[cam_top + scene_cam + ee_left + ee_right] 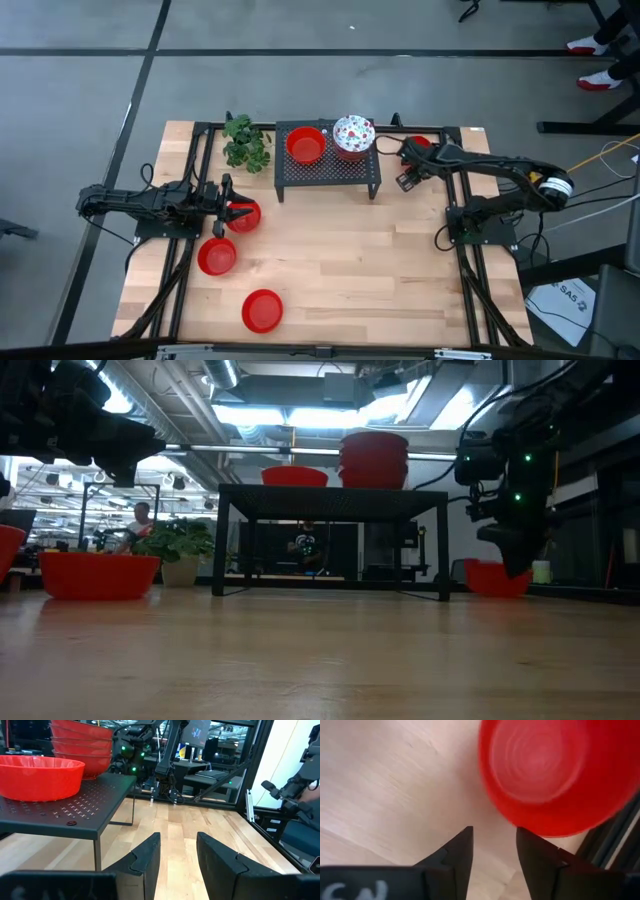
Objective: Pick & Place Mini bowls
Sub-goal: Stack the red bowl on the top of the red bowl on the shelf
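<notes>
A black rack point(328, 172) at the table's far middle carries one red mini bowl point(305, 146) and a stack topped by a white speckled bowl point(353, 133). Another red bowl point(555, 770) rests on the table to the right of the rack. My right gripper point(492, 847) hangs open above it, slanting down, its fingertips just off the bowl's rim. At the left, my left gripper point(177, 852) stands open and level, with a red bowl point(245, 216) beneath it. Two more red bowls point(216, 256) point(262, 310) sit nearer the front edge.
A green leafy plant point(245, 140) stands left of the rack at the far edge. Black frame rails point(470, 285) run along the table's left and right sides. Bare wood point(360, 260) lies between the two arms in front of the rack.
</notes>
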Available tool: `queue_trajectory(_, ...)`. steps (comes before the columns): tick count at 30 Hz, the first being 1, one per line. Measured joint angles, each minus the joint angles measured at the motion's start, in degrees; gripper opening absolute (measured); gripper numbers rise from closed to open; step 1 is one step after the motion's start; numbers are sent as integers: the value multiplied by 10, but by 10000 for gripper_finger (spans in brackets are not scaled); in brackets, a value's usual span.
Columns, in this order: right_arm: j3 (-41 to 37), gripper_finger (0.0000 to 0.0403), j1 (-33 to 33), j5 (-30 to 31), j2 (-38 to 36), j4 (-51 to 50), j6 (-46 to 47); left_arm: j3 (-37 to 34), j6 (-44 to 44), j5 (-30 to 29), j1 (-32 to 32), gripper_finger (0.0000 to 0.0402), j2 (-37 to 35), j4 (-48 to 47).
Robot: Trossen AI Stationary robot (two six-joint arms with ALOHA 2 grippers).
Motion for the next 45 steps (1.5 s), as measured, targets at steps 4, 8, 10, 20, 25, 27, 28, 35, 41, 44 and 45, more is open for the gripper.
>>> queue_trajectory(4,19,129,0,1,-14,-9,-14,0,0,0,0,123,0,0)
queue_trajectory(8,37,115,0,1,-20,-8,-63,0,0,0,0,123,0,0)
queue_trajectory(10,40,113,0,-1,-20,-8,-94,0,0,0,0,123,0,0)
queue_trajectory(20,37,113,-9,-14,-20,0,-198,0,0,0,0,123,0,0)
queue_trajectory(25,37,113,-25,-35,-20,-1,-202,0,0,0,0,123,0,0)
queue_trajectory(27,37,113,-31,-53,-20,-1,-210,0,0,0,0,123,0,0)
queue_trajectory(28,37,113,-32,-55,-20,-1,-211,0,0,0,0,123,0,0)
queue_trajectory(35,37,113,-44,-59,-20,-2,-210,0,0,0,0,123,0,0)
queue_trajectory(41,36,113,-49,-59,-10,-2,-210,0,0,0,0,123,0,0)
queue_trajectory(44,36,113,-49,-60,10,-1,-204,0,0,0,0,123,0,0)
queue_trajectory(45,36,113,-49,-59,17,-2,-201,0,0,0,0,123,0,0)
